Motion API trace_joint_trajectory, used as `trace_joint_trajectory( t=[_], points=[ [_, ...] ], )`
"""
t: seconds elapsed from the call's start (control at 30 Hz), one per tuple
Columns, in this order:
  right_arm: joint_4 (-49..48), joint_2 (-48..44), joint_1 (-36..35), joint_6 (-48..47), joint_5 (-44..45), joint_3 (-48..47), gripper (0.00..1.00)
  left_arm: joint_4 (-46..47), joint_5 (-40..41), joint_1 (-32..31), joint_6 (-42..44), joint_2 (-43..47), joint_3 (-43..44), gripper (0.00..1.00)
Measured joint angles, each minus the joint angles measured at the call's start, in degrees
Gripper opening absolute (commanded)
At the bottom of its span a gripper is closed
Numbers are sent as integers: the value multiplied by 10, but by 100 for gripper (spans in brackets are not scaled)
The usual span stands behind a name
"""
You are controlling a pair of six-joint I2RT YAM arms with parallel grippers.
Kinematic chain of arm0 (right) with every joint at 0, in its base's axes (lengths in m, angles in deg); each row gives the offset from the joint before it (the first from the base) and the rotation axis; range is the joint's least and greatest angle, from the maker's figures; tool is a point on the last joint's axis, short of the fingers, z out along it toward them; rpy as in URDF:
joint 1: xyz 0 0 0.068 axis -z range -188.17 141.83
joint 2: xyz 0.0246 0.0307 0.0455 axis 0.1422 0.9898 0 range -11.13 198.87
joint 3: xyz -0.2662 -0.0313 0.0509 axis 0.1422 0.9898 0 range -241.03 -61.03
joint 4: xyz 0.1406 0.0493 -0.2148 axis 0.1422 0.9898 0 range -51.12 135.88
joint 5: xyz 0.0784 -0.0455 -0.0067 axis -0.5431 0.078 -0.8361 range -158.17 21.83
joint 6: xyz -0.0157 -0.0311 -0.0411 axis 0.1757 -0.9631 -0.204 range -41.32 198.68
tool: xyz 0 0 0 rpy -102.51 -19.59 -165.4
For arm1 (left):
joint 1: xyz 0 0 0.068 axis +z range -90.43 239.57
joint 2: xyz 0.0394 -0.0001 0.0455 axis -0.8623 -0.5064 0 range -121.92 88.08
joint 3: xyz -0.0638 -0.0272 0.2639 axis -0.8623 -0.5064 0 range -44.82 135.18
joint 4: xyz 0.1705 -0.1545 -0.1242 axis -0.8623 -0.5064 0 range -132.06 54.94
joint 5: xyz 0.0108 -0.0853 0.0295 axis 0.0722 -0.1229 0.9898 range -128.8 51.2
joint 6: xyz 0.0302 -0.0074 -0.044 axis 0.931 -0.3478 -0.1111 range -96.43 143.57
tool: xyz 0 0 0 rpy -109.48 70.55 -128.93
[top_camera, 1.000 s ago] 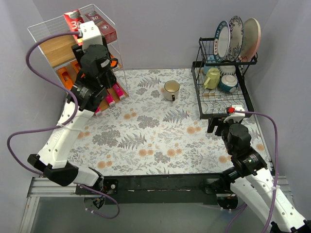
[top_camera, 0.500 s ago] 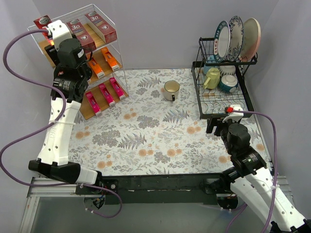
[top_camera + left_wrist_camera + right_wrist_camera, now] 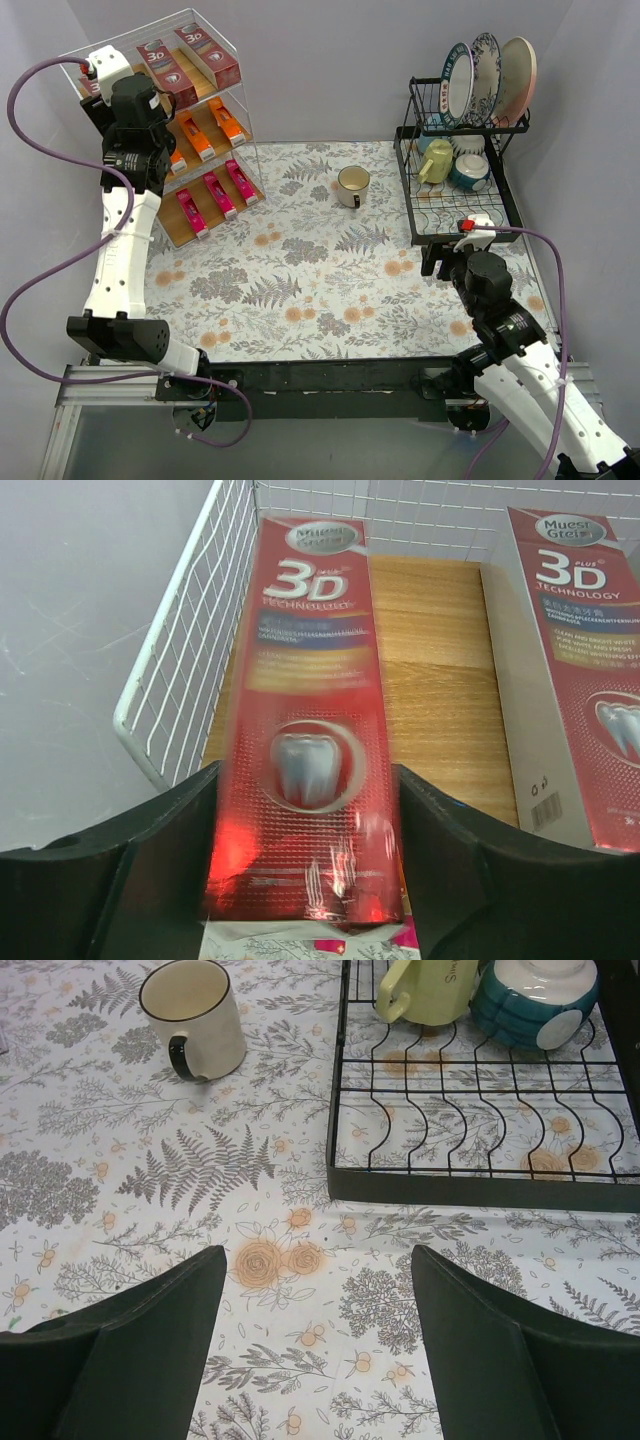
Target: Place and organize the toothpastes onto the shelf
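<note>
— Since the left arm is up at the shelf (image 3: 435, 680), what do you log for its claw?
— Top board, far left end, hard by the wire wall. The left gripper (image 3: 307, 775) has one finger on each side of a dark red carton (image 3: 310, 650) marked "3D". It lies flat and lengthwise on the wood. Both fingers sit right against its long sides. They are easing open (no gap shows, no dent either).
— Anything under its near end?
— Floral table pattern and a sliver of magenta, below.
— Neighbours on that tier?
— To the right a second red carton (image 3: 580, 660), flat and parallel, with a strip of bare wood between. Overhead shows a third red carton (image 3: 207, 52) farther right.
— Lower tiers?
— Middle: orange cartons (image 3: 228, 122) side by side. Bottom: magenta cartons (image 3: 218, 195), three in a row, flat.
— Right side?
— The right gripper (image 3: 318, 1260) hangs low over the table (image 3: 330, 290), near the front rim of the black dish rack (image 3: 480, 1188). Its fingers are spread wide, with only floral cloth between them.
— Other items?
— A cream mug (image 3: 195, 1015) stands upright on the table, left of the rack and apart from it. In the rack are a yellow mug (image 3: 425, 985) and a teal bowl (image 3: 530, 1000). Plates (image 3: 485, 70) stand on edge up top.
</note>
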Motion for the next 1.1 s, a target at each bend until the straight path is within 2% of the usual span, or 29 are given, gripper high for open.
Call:
trace_joint_trajectory(
  t=[0.17, 0.5, 0.73, 1.1],
  points=[
    [0, 5, 0, -1, -9, 0, 83, 10, -1, 4, 2, -4, 0, 68],
    [-4, 16, 0, -1, -24, 0, 83, 38, 9, 5, 27, -4, -23, 62],
    [-5, 17, 0, -1, -30, 0, 82, 58, 10, 13, 52, -4, -26, 63],
    [-11, 21, 0, -1, -38, 8, 82, 66, -25, 22, 53, 9, -35, 84]
  ],
)
